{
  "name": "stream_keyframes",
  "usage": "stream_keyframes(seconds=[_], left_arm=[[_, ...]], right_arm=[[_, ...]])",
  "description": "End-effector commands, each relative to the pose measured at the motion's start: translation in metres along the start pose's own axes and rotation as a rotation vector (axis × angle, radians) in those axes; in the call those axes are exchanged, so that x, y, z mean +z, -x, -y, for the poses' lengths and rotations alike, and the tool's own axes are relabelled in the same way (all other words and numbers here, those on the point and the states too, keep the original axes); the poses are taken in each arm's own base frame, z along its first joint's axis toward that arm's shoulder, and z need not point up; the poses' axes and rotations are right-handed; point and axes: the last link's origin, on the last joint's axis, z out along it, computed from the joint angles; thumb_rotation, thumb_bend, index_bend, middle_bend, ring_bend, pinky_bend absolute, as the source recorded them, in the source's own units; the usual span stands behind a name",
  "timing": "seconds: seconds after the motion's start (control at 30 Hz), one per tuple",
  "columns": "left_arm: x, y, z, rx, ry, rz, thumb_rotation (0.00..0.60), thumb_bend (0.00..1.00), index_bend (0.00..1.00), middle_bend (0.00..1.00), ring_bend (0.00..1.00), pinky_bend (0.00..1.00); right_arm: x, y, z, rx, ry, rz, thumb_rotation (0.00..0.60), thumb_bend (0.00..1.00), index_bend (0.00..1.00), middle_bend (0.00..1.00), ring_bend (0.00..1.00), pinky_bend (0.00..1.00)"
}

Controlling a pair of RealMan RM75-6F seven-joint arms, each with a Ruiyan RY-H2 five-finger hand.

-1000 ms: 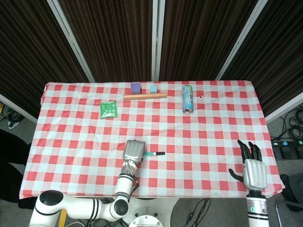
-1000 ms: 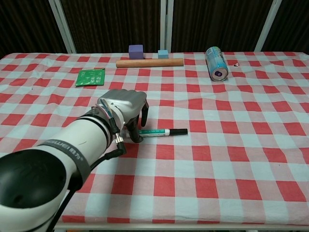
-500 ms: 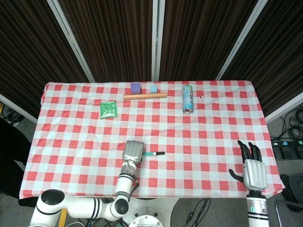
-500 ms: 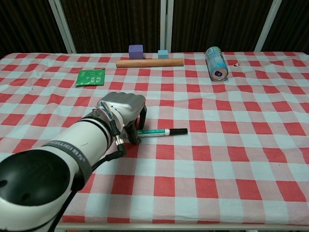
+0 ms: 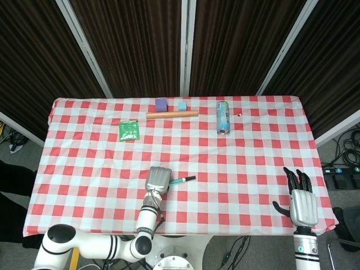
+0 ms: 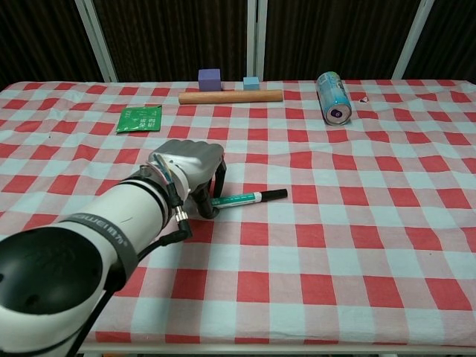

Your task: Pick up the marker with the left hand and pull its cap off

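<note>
The marker (image 6: 248,198) is gripped at its rear end by the left hand (image 6: 192,172), cap end resting on the tabletop. The right hand (image 5: 302,201) is held open, fingers apart, above the tabletop's front right corner.

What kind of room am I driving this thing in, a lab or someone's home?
Most likely a lab or test bay, not a home. Dark curtain panels on metal frames wall off the table, cables and a power strip lie on the floor, and the props look staged: rolling pin, can, blocks.
</note>
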Motion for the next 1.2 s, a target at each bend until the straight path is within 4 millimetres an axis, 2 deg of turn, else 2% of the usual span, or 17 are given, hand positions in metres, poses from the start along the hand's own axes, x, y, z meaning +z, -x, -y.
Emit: stream_keyframes(seconds=[0.03,0.27,0.4,0.5,0.7,0.93,1.03,1.2], left_arm=[[0.000,-0.002,0.000,-0.007,0.006,-0.004,0.600,0.38,0.54,0.56,0.48,0.52],[-0.006,-0.022,-0.003,-0.075,0.056,-0.053,0.600,0.41,0.55,0.57,0.50,0.54],[-0.013,-0.035,-0.006,-0.094,0.098,-0.081,0.600,0.41,0.55,0.58,0.51,0.54],[-0.017,-0.043,-0.011,-0.099,0.128,-0.092,0.600,0.41,0.56,0.59,0.51,0.55],[-0.019,-0.053,-0.016,-0.093,0.149,-0.107,0.600,0.41,0.56,0.59,0.51,0.55],[-0.027,-0.067,-0.023,-0.104,0.181,-0.133,0.600,0.41,0.56,0.59,0.51,0.55],[-0.029,-0.071,-0.025,-0.106,0.191,-0.142,0.600,0.41,0.56,0.59,0.51,0.55],[-0.030,-0.076,-0.027,-0.108,0.198,-0.149,0.600,0.41,0.56,0.59,0.51,0.55]], right_arm=[[0.000,0.000,0.001,-0.001,-0.003,0.000,0.600,0.03,0.09,0.14,0.00,0.02],[0.004,-0.002,0.008,-0.013,-0.026,0.001,0.600,0.03,0.09,0.15,0.00,0.02],[0.009,-0.003,0.019,-0.018,-0.067,0.026,0.600,0.03,0.11,0.23,0.03,0.03],[0.020,-0.005,0.032,-0.040,-0.116,0.033,0.600,0.03,0.14,0.25,0.04,0.04],[0.050,-0.004,0.074,-0.081,-0.237,0.032,0.600,0.03,0.23,0.29,0.04,0.06],[0.087,0.010,0.127,-0.127,-0.359,0.062,0.600,0.03,0.29,0.29,0.04,0.08],[0.093,0.017,0.145,-0.129,-0.397,0.076,0.600,0.04,0.32,0.30,0.04,0.09],[0.095,0.027,0.161,-0.124,-0.445,0.112,0.600,0.07,0.36,0.31,0.05,0.10]])
